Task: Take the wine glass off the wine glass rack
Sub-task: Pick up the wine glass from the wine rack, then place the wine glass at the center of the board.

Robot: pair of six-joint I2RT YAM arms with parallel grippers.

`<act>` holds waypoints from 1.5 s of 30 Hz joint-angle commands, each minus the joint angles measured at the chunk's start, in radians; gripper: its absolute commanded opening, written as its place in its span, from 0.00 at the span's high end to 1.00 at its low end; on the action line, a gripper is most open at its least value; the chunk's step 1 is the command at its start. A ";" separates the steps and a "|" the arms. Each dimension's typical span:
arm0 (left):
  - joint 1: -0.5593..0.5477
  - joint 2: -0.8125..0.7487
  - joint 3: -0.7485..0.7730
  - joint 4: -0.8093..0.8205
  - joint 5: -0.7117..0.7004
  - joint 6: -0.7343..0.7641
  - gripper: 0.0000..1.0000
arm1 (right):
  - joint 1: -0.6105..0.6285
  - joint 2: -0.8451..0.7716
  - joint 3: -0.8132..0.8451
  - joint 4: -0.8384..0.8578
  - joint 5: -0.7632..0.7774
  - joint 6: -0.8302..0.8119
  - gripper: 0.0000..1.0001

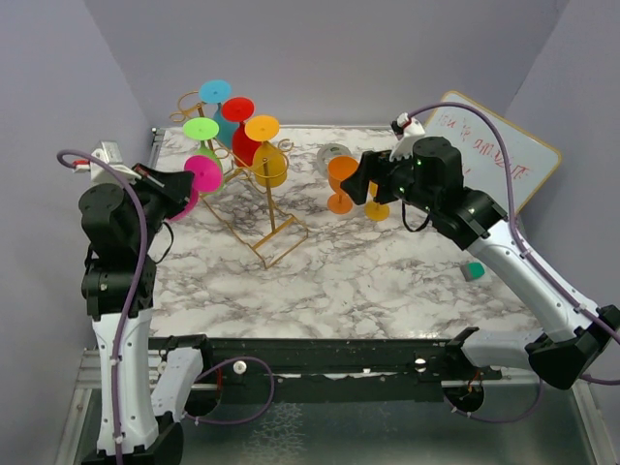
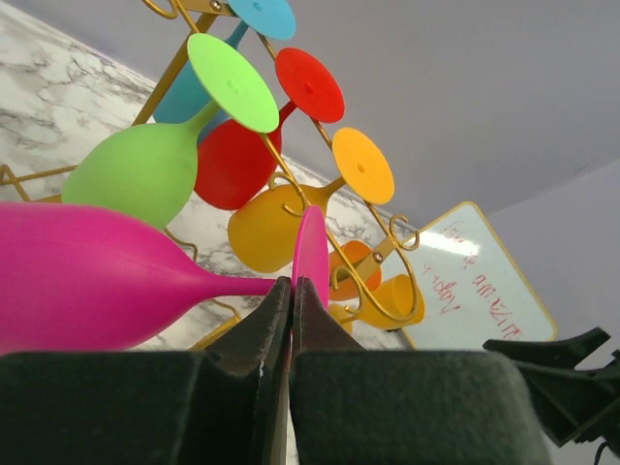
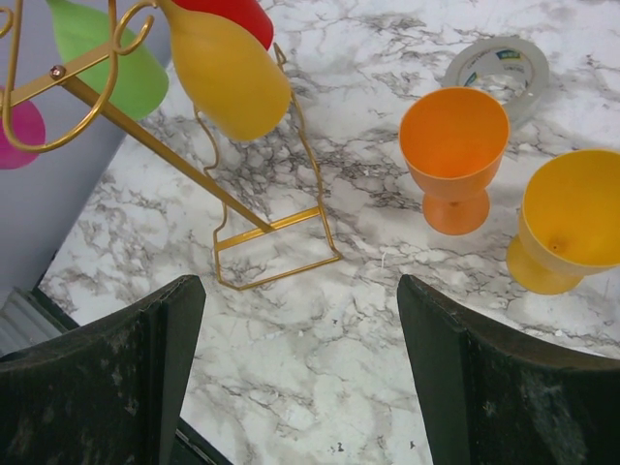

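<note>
Bench: rack at 11 o'clock. Pink glass on rack's 9 o'clock side; in left wrist view long axis runs 9-to-3, bowl toward 9. Left jaws closed, tips at stem by foot; pinch unclear. Left arm nearer. Right jaws wide open, empty.

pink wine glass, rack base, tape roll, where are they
pink wine glass point(image 2: 87, 276), left wrist view, on its bowl
wine glass rack point(image 3: 267, 226), right wrist view, on its base wire
tape roll point(image 3: 535, 77), right wrist view, on its right rim
</note>
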 commanded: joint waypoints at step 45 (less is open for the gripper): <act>-0.032 -0.081 -0.286 0.240 0.801 -0.011 1.00 | 0.106 0.157 -0.255 0.762 -0.814 0.587 0.32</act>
